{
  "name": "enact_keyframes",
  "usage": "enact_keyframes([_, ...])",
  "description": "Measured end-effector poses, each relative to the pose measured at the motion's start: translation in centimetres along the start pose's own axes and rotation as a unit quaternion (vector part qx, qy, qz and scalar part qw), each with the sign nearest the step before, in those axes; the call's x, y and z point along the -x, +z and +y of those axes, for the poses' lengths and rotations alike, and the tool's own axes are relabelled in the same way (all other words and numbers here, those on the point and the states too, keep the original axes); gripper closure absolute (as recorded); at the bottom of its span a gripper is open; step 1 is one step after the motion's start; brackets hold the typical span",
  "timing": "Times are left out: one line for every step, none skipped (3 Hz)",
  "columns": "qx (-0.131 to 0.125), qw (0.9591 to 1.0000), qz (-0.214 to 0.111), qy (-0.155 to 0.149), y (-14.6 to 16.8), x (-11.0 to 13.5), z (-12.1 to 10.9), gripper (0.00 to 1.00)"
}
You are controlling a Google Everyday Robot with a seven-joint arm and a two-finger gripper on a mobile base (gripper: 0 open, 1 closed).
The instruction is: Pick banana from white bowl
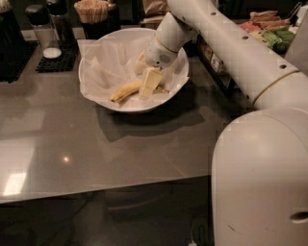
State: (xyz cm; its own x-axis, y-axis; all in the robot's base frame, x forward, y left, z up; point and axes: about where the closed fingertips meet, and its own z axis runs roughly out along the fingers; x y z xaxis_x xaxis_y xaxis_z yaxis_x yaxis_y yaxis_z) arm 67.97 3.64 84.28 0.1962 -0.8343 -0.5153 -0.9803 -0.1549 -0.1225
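— Banana (126, 90) first: where does it lie?

— It lies inside the white bowl (137, 108), in the front part, on the crinkled white paper (103, 65) that lines the bowl. It is yellow and curved, and it runs from lower left to upper right. Its left end rests on the paper.

— And the tool?

— The tool (149, 82) is down inside the bowl, at the right end of the banana. Its pale yellow part covers a stretch of the banana just short of that end, and the right tip shows beyond it.

— Is the tool open, or closed on the fruit?

— I cannot tell. The place where tool and banana cross is covered from this side.

— What is around them?

— The white arm (231, 43) comes from the upper right and passes over the right rim of the bowl. The big white body of the robot (260, 182) fills the lower right corner.

— And under the bowl?

— A grey, shiny table (96, 153); the bowl stands near its far side. Behind the bowl, to the left, a glass shaker (44, 31) stands on a black mat (57, 61). A cup of wooden sticks (91, 12) is just behind the bowl. At the far right I see a tray of green and red food (269, 29), well apart from the bowl.
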Motion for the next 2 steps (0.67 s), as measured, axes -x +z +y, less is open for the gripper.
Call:
enact_keyframes([-0.008,0.9998,0.009,-0.015,-1.4,0.78,-0.12,0.26])
enact_keyframes([-0.008,0.9998,0.009,-0.015,-1.42,0.79,-0.11,0.42])
